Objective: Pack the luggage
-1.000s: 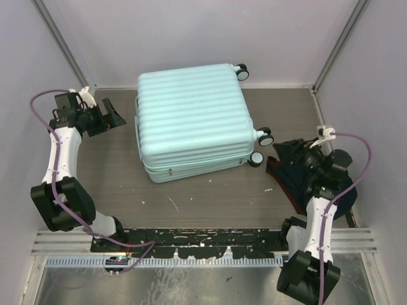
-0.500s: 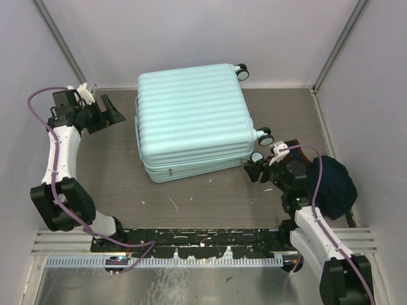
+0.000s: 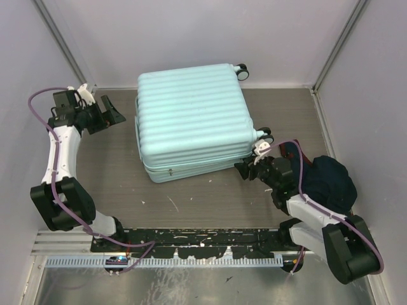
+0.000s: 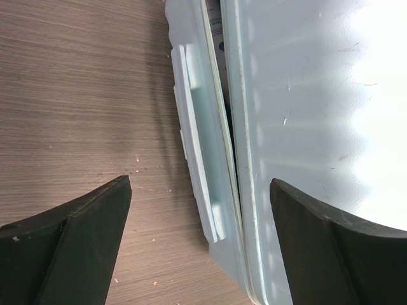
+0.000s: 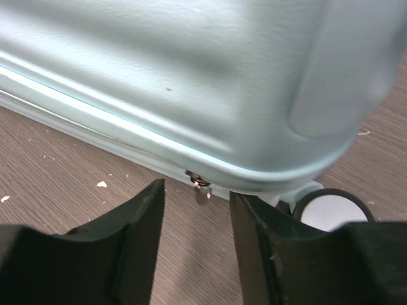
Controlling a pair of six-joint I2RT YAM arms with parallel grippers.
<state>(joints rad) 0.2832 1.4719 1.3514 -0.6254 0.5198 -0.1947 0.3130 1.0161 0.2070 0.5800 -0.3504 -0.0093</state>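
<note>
**— What's the right gripper (image 5: 196,206) up to down there?**

— Its jaws stand apart and hold nothing. The small metal zipper pull (image 5: 201,182) hangs just beyond the gap, at the near right corner of the luggage (image 3: 191,114). A wheel (image 5: 331,213) sits just to the right of it.

**— And the other one?**

— The left gripper (image 4: 200,190) is spread wide too, and empty. It faces the case's left side, where the moulded side handle (image 4: 194,146) runs beside the seam. From above it looks near the shell but apart from it.

**— Where's the case itself?**

— Lying flat but not fully shut in the middle of the table (image 3: 191,203), toward the far side, wheels to the right. A bundle of dark cloth (image 3: 331,181) lies at the near right beside that arm, not yet packed.

**— So it's the unzipping first?**

— That's my reading. To do it well, the fingers should come forward until the tab is properly between them, then pinch it squarely. The pull should follow the seam round the corner rather than tug outward. The left gripper could press on the shell so the case doesn't slide or turn.

**— Any maker's name on it?**

— No brand, label or lettering that I can read in any view.
</note>
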